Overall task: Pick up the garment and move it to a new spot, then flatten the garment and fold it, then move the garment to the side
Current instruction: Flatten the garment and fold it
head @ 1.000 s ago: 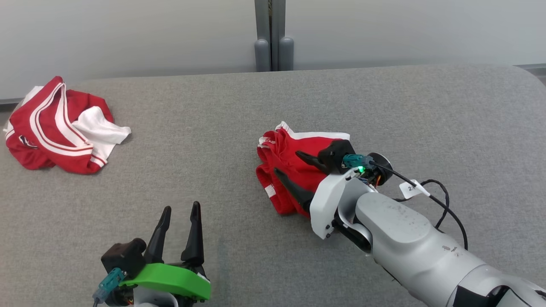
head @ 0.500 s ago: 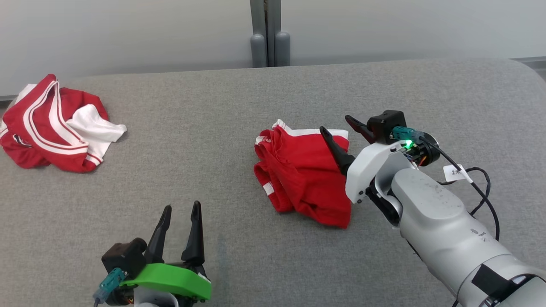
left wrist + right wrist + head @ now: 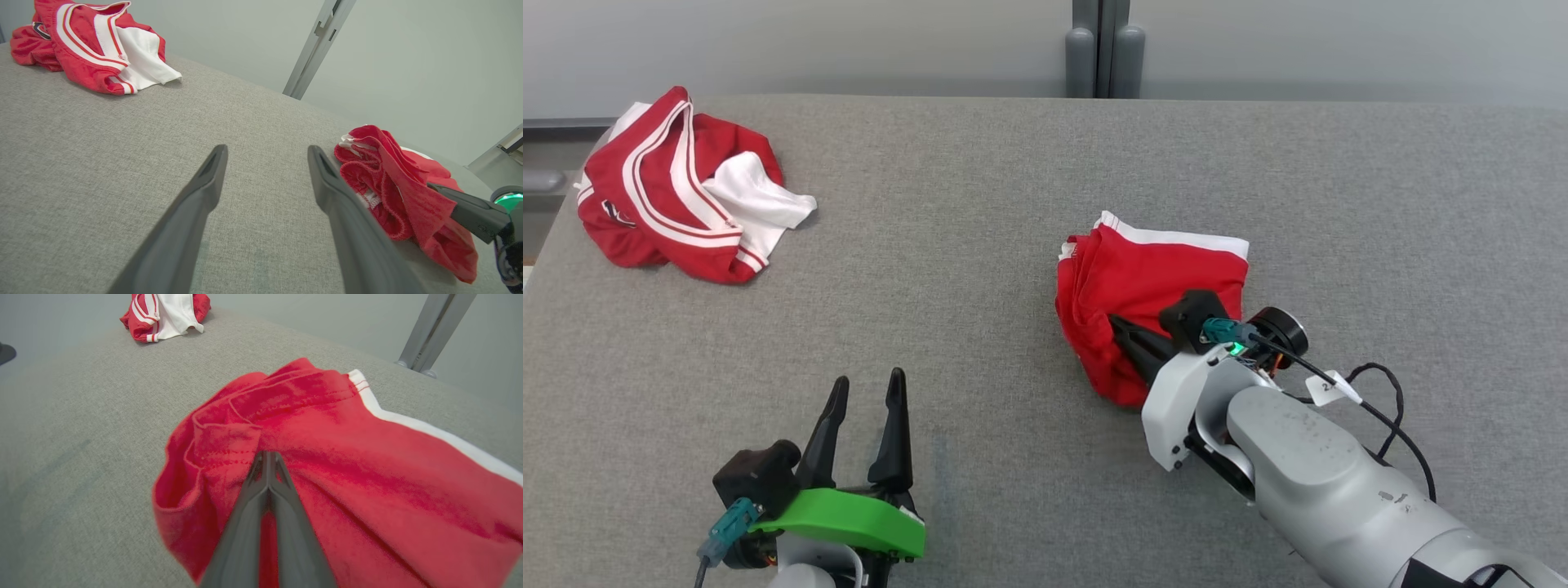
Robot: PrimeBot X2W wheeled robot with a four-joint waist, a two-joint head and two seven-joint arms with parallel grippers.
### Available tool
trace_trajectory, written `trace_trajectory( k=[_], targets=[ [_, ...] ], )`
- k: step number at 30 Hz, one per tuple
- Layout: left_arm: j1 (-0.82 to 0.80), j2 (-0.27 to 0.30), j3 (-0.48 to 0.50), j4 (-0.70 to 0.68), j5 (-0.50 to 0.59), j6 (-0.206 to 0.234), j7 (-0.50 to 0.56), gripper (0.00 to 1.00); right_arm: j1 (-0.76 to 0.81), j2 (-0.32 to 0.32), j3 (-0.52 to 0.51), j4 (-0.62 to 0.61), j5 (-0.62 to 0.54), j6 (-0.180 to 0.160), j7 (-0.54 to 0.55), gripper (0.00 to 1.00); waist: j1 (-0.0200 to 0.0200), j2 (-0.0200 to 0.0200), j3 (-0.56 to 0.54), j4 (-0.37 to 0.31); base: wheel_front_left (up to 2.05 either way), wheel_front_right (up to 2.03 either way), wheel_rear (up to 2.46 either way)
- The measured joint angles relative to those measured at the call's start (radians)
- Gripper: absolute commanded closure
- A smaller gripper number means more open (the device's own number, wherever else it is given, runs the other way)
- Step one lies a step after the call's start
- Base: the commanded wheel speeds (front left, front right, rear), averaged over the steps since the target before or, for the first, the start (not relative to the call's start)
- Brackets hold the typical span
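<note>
The right gripper [image 3: 1119, 327] has its fingers pressed together on a fold at the near edge of the red garment [image 3: 1156, 278]. The garment lies just right of the middle of the grey table [image 3: 964, 245], bunched in layers, with its white band on the far side. The left gripper [image 3: 868, 380] hangs near and to the left, fingers spread wide, holding nothing. A second red-and-white garment [image 3: 678, 188] sits heaped at the far left corner. By my reading the task is well along — the grab is made, and the cloth mostly rests on the table. Finishing the fold and setting aside are left to do.
</note>
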Motion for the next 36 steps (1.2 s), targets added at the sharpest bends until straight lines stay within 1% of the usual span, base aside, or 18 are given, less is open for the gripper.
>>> trace_trajectory(
  k=[5,9,13,18,19,20,21,22,23,24,28,34,36],
  targets=[
    [0.000,0.000,0.001,-0.002,-0.004,0.000,0.000,0.00,0.000,0.000,0.079,-0.056,0.025,0.000,0.014,1.00,0.0000,0.0000,0.010,0.005,0.00,0.00,0.00],
    [-0.003,0.000,-0.002,-0.003,-0.006,0.000,0.000,0.00,0.000,0.001,0.144,-0.077,0.038,0.000,0.035,1.00,0.0000,0.0000,0.017,0.004,0.00,0.00,0.00],
    [-0.006,0.000,-0.003,-0.004,-0.009,0.000,0.000,0.00,0.000,0.000,0.191,-0.078,0.046,0.000,0.040,1.00,0.0000,0.0000,0.023,0.002,0.00,0.00,0.00],
    [-0.010,0.000,0.005,-0.003,-0.007,0.000,0.000,0.00,-0.005,0.001,0.214,-0.094,0.054,0.000,0.022,1.00,0.0000,0.0000,0.021,-0.008,0.00,0.00,0.00],
    [-0.011,0.000,0.009,-0.003,-0.001,0.000,0.000,0.00,-0.009,0.001,0.206,-0.097,0.053,0.000,0.014,0.96,0.0000,0.0000,0.019,-0.011,0.00,0.00,0.00],
    [-0.012,0.000,0.012,-0.003,0.008,0.000,0.000,0.00,-0.013,0.001,0.195,-0.099,0.050,0.000,0.008,0.79,0.0000,0.0000,0.016,-0.015,0.00,0.00,0.00],
    [-0.013,0.000,0.013,-0.004,0.015,0.000,0.000,0.00,-0.016,0.000,0.180,-0.101,0.048,0.000,0.004,0.71,0.0000,0.0000,0.012,-0.018,0.00,0.00,0.00],
    [-0.016,0.000,0.016,-0.004,0.021,0.000,0.000,0.00,-0.018,0.000,0.158,-0.106,0.045,0.000,-0.001,0.45,0.0000,0.0000,0.008,-0.022,0.00,0.00,0.00],
    [-0.020,0.000,0.019,-0.006,0.029,0.000,0.000,0.00,-0.018,0.000,0.137,-0.111,0.042,0.000,-0.002,0.04,0.0000,0.0000,0.003,-0.027,0.00,0.00,0.00],
    [-0.023,0.000,0.020,-0.007,0.037,0.000,0.000,0.00,-0.018,0.000,0.115,-0.116,0.037,0.000,-0.004,0.00,0.0000,0.0000,-0.002,-0.031,0.00,0.00,0.00],
    [-0.028,0.000,0.025,-0.015,0.082,-0.003,0.000,0.00,-0.002,0.001,-0.043,-0.176,-0.022,0.000,-0.007,0.00,0.0000,0.0000,-0.023,-0.055,0.00,0.00,0.00],
    [-0.021,-0.001,0.029,-0.014,0.103,-0.006,0.000,0.00,0.126,0.001,-0.328,-0.276,-0.160,0.000,-0.008,0.00,0.0000,0.0000,-0.063,-0.096,0.00,0.00,0.00],
    [-0.001,-0.001,0.032,-0.011,0.114,-0.007,0.000,0.00,0.193,0.000,-0.433,-0.318,-0.206,0.000,-0.008,0.00,0.0000,0.0000,-0.081,-0.111,0.00,0.00,0.00]
  ],
)
